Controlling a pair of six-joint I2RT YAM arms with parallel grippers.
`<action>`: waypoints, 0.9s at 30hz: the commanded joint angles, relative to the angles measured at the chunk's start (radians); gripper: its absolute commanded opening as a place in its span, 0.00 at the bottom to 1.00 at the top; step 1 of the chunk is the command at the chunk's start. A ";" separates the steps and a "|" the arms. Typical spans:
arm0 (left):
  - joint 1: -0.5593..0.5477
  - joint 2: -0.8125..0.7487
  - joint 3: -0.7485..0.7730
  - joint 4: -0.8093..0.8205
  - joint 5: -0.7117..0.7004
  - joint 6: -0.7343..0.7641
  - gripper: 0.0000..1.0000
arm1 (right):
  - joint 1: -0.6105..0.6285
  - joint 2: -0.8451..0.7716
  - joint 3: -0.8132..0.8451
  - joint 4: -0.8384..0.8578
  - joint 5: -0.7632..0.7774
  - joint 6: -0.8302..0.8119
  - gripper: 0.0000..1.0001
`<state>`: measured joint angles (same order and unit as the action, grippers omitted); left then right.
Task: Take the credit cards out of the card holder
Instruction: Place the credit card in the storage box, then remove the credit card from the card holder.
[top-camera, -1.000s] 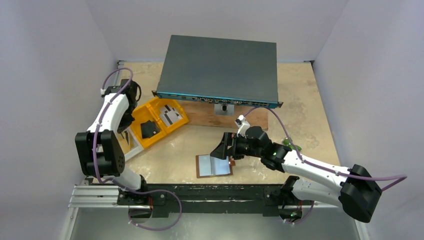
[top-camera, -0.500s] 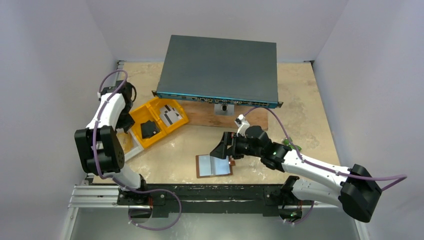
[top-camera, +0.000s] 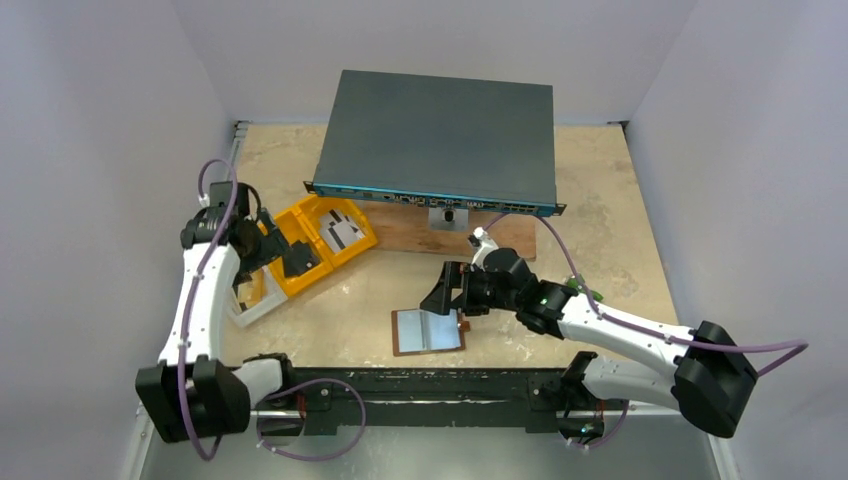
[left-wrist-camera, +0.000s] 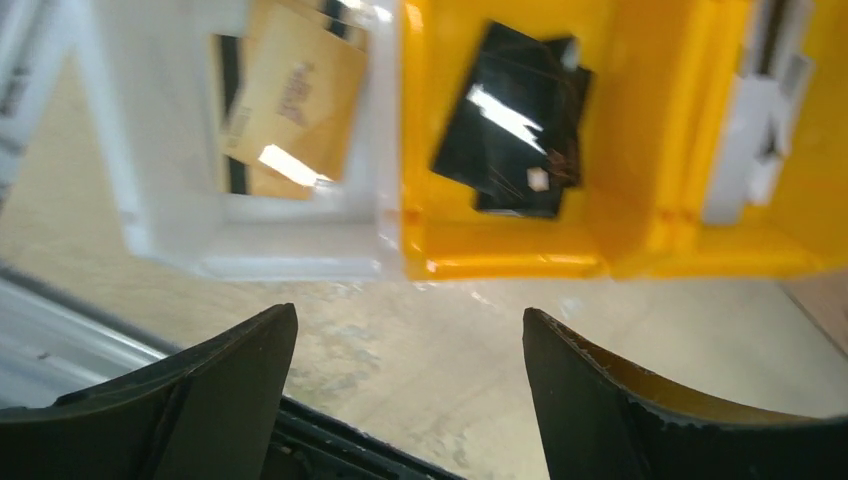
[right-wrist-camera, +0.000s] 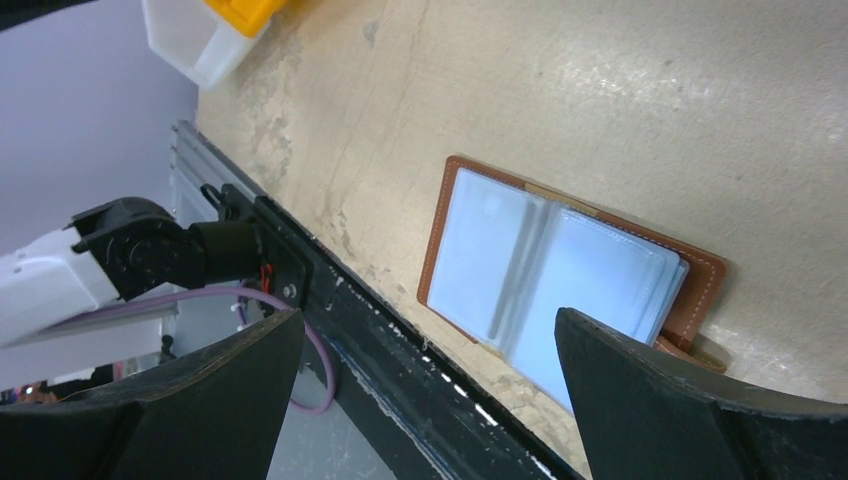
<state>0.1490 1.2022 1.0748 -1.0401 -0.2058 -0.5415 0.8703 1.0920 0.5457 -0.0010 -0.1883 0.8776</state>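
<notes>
Top view: the opened card holder (top-camera: 428, 331) lies on the bench (top-camera: 620, 200), beside the right pincer (top-camera: 447, 293).
Left wrist: the left pincer (left-wrist-camera: 408, 330) is released and empty, before black credit cards (left-wrist-camera: 515, 120) in a yellow tray (left-wrist-camera: 500, 262).
Right wrist: the right pincer is released above the card holder.

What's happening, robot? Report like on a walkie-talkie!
Left gripper open, empty, at yellow tray holding black cards. Right gripper open, hovering over card holder. Holder lies open on table. Nothing blocking it.
</notes>
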 joint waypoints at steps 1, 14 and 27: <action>-0.045 -0.150 -0.100 0.127 0.344 0.075 0.84 | 0.003 0.002 0.065 -0.037 0.084 -0.006 0.99; -0.499 -0.230 -0.314 0.374 0.592 -0.036 0.86 | 0.120 0.092 0.119 -0.095 0.309 0.068 0.92; -0.507 -0.286 -0.412 0.265 0.339 -0.165 0.88 | 0.364 0.422 0.399 -0.322 0.577 0.110 0.60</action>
<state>-0.3611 0.9451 0.6960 -0.7673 0.2104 -0.6376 1.1965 1.4467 0.8322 -0.2104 0.2638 0.9718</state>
